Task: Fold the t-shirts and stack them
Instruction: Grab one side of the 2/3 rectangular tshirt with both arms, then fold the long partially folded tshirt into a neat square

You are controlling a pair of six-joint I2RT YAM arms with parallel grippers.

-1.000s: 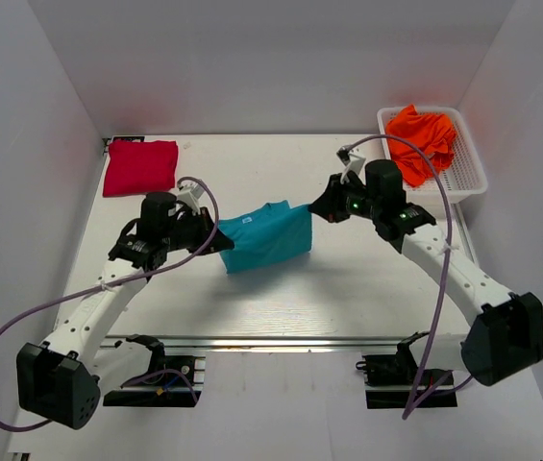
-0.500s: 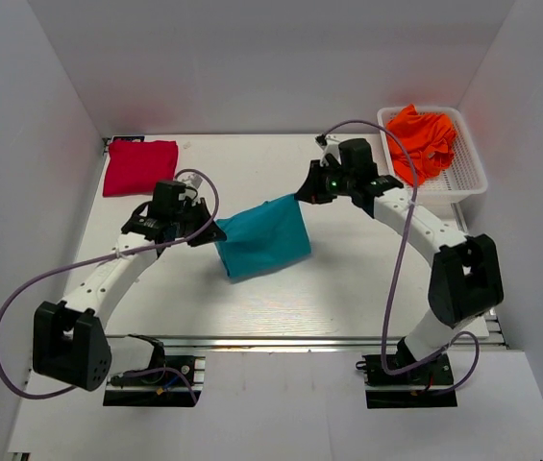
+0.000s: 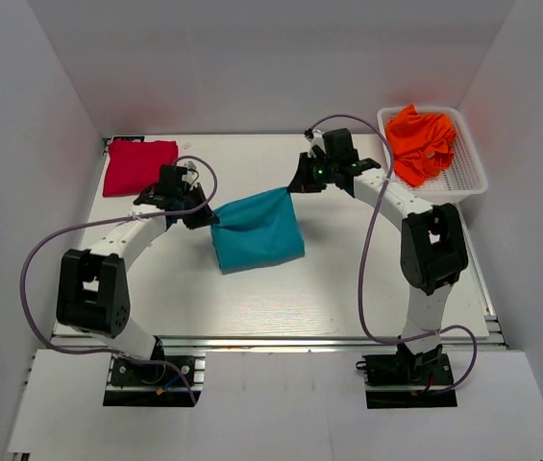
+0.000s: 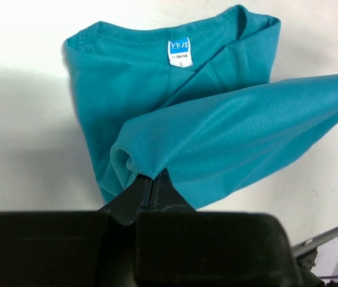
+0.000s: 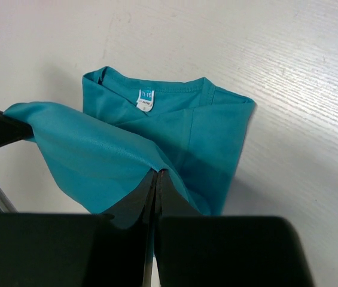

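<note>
The teal t-shirt [image 3: 256, 230] lies partly folded in the middle of the table. My left gripper [image 3: 206, 219] is shut on its left far corner, and my right gripper [image 3: 295, 186] is shut on its right far corner. The held edge is raised off the table and stretched between them. In the left wrist view the teal shirt [image 4: 228, 131] hangs from my gripper [image 4: 152, 178] above its collar and label. In the right wrist view the teal shirt [image 5: 97, 155] is pinched at my gripper [image 5: 157, 173]. The folded red t-shirt [image 3: 139, 165] lies at the far left corner.
A white basket [image 3: 466, 171] at the far right holds the crumpled orange t-shirt [image 3: 423, 133]. White walls enclose the table on the left, right and back. Purple cables loop from both arms.
Both grippers have carried the teal shirt's held edge away from me toward the far side. Both arms have stretched farther out, and the shirt now shows as a taller panel.
</note>
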